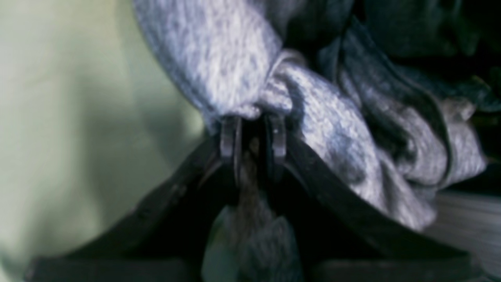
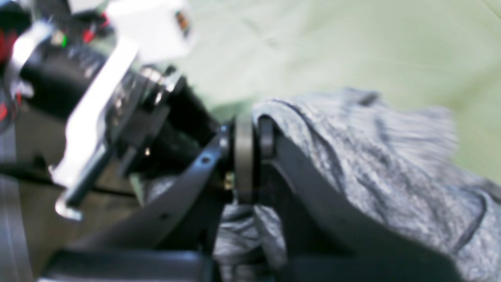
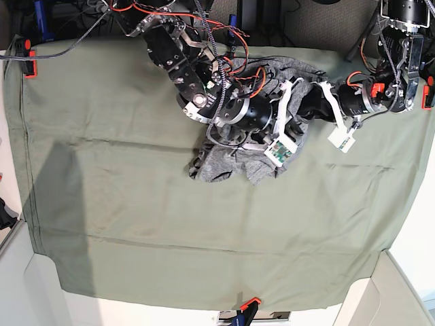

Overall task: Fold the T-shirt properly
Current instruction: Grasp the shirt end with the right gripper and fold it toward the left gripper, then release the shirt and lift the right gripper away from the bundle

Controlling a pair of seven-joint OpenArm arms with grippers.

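On the olive-green cloth (image 3: 136, 204), left gripper (image 1: 252, 117) opens and right gripper (image 2: 250, 135) clenches the bunched T-shirt (image 3: 224, 163).

Left pincer opening, right (image 2: 250, 137) clamped, arms converging.

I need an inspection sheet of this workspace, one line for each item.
Surface: olive-green cloth sheet spread over the table, lightly creased.
Job's things: grey T-shirt bunched in a heap, not folded.
Clutter: nothing seen.
Grippers: left gripper slightly open at the T-shirt fabric; right gripper shut on the T-shirt.
Cables: red and black wires run along the arms, above the cloth.
Surroundings: orange clamps hold the sheet at its edges.
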